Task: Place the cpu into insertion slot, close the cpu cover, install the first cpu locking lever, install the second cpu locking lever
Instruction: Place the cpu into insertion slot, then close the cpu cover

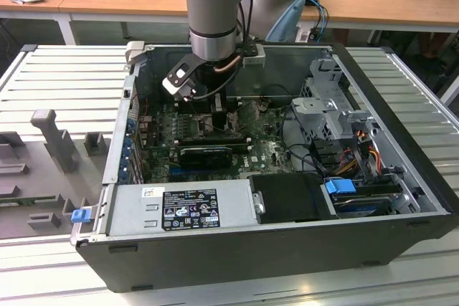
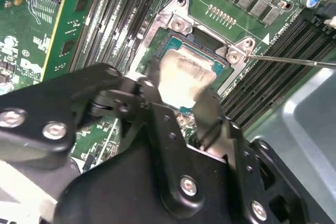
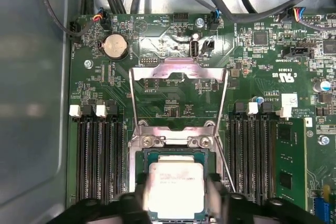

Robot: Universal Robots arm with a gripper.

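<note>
One gripper [image 3: 177,193], dark fingers [image 3: 139,198] open wide around item 1. In the exterior view it sits low inside the open case [image 1: 251,257], hanging from the arm [image 1: 211,5].

1. The cpu [image 3: 176,182]: flat square chip, silver-grey face up, lying unclamped between the open fingertips. Also seen in the second wrist view [image 2: 184,77] just ahead of the gripper [image 2: 181,95].
2. The insertion slot [image 3: 173,153]: directly under the cpu, rim showing around the chip's edges. The chip is level and centred over it. Seated or a hair above, cannot tell, since the fingers hide the edges. The open corner of the slot shows past the chip in the second wrist view [image 2: 207,40].
3. The cpu cover [image 3: 178,71]: thin silver frame w/ large window, swung open, lying back on the far side of the slot from the gripper. Not closed.
4. Locking lever [image 2: 294,61]: thin metal rod, unlatched, pointing away from the slot's corner.
5. Memory slots [image 3: 100,156]: long black rows, flanking the slot on both sides of the gripper.
6. Motherboard [image 3: 173,108]: green, visible through the cover window.
7. Coin cell [image 3: 114,45]: round, silver, beyond the cover.
8. Cables [image 3: 236,3]: dark bundle, farthest from the gripper, at the board edge.
9. Power supply [image 1: 179,209]: grey box at the case's near wall, well apart from the gripper.
</note>
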